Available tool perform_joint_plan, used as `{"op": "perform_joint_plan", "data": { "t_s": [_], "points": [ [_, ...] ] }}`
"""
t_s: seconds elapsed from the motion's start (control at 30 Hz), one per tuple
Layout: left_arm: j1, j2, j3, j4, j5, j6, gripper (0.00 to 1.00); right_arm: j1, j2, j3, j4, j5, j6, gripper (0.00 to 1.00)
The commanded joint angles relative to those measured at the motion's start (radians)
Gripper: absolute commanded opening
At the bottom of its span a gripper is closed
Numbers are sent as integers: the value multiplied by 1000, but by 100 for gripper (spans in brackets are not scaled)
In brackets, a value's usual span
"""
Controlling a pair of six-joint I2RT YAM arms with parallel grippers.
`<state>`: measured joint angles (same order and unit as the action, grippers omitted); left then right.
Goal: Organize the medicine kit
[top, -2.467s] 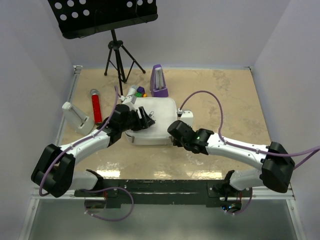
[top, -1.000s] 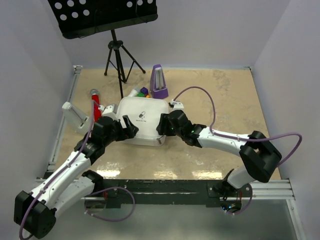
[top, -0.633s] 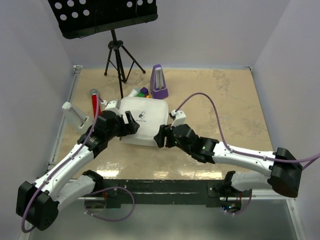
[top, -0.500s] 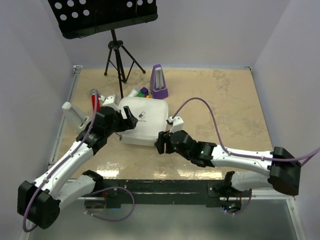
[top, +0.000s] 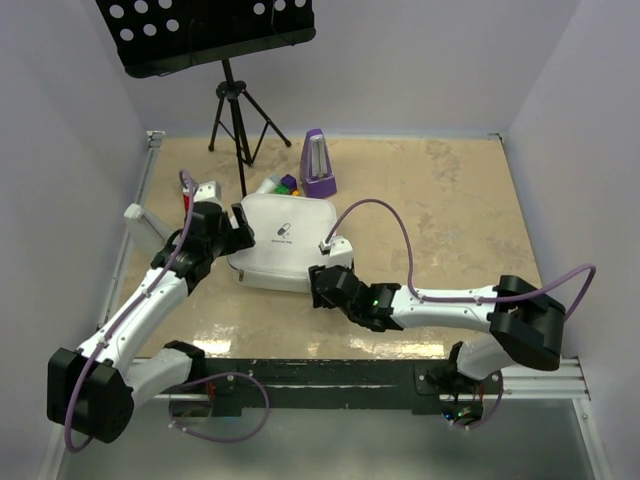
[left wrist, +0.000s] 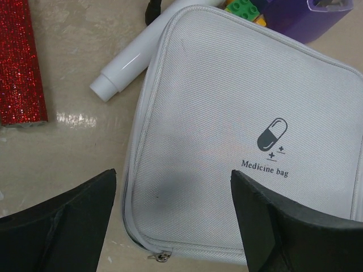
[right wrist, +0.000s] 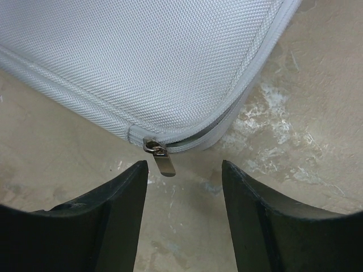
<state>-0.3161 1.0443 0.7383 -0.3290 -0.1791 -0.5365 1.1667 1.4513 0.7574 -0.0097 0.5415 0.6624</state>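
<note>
The left gripper (left wrist: pixel 173 190) was held spread above the medicine kit (top: pixel 290 250). The right gripper (right wrist: pixel 184 170) was held parted at its zipper pull (right wrist: pixel 163 160).

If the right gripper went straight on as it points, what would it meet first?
Probably the zipper pull at the medicine kit's corner, just ahead between the right gripper's open fingers, though depth is unclear.

White links (top: pixel 150 300), black joints (top: pixel 525 325), purple cables (top: pixel 365 202), perhaps a green light (top: pixel 375 294)
</note>
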Motion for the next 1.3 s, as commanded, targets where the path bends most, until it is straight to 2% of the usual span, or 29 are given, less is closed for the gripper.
{"op": "perform_joint_plan", "data": {
  "t_s": [0.0,0.23,0.73,1.13,1.27],
  "points": [
    [5,-1,12,28,15,12,85,5,-8,43,36,71,-1,58],
    [5,13,6,38,38,18,84,5,37,48,53,58,-21,55],
    [5,2,-28,61,89,18,81,-15,70,36,134,40,-99,42],
    [5,-39,-42,54,118,4,79,-24,55,14,129,40,-87,15],
    [5,-73,-57,48,139,-34,77,-22,43,16,108,41,-90,0]
  ]
}}
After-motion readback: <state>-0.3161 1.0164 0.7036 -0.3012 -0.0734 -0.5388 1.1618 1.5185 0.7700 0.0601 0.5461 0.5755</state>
